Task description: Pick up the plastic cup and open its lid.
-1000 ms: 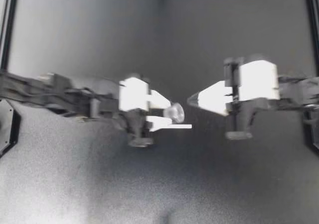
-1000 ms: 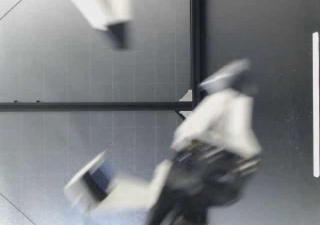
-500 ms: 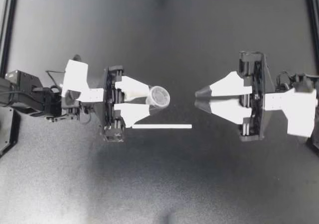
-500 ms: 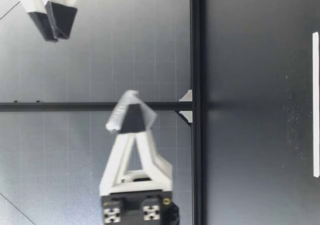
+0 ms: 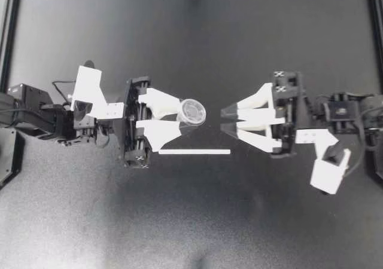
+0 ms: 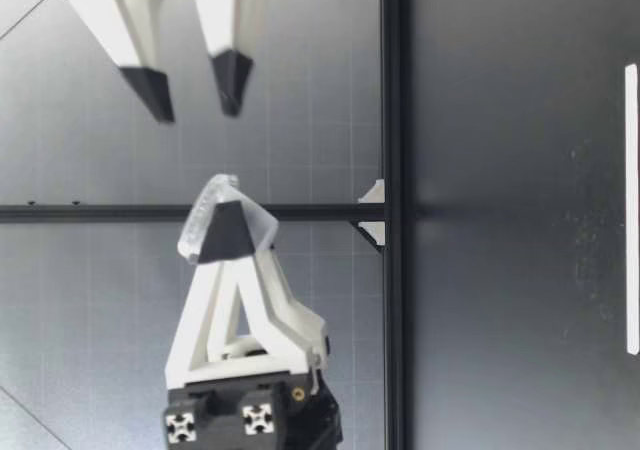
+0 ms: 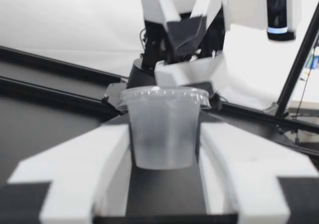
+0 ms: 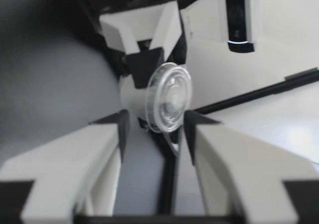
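My left gripper (image 5: 183,119) is closed on the cup (image 5: 192,112). One finger presses each side of the cup, near the tips. The cup is small and see-through. It is up in the air, well above the dark table (image 5: 179,221), about in the middle. The lid (image 8: 169,103) is on the cup. The cup is tipped, so the lid faces up and toward my right gripper (image 5: 225,119). In the left wrist view the cup sits right between the two white fingers, with the lid's rim sticking out a bit past the cup's sides. My right gripper is open. Its two fingers have a gap between them and hold nothing. It points at the cup from the other side and is near it, but it does not touch it. The top view shows a bit of dark table between its black tips and the cup. In the right wrist view the round lid shows ahead, in the gap between the open fingers, with the left gripper's fingers behind it. In the low view both grippers are up in the air at about the same height. A thin white strip (image 5: 194,152) lies flat on the table, close to the left gripper in the top view.
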Robot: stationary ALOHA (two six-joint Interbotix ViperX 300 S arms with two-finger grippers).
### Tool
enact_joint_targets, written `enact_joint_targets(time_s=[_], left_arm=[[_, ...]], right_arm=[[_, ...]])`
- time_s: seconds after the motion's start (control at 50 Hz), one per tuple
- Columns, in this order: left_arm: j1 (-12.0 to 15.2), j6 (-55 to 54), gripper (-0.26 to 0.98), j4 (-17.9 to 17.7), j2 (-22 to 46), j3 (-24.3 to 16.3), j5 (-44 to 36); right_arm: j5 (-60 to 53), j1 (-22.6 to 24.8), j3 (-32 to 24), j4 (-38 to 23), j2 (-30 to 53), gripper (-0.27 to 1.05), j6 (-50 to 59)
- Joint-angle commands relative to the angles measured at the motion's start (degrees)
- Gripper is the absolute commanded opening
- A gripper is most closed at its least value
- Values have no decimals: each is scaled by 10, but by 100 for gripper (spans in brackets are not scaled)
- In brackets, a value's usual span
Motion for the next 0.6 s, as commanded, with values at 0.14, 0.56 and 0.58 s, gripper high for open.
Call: enact_joint_targets(time_s=[0.14,0.56,0.58], left_arm=[[-1,-4,17,0,-13,-11,-4],[-1,-4,17,0,-11,-12,-3],[-1,-4,17,0,-11,-12,-3]], right_arm=[[-39,0,-26,40,30,52,-35],[-40,0,-40,44,40,52,-34],[-40,0,-40,44,40,52,-34]])
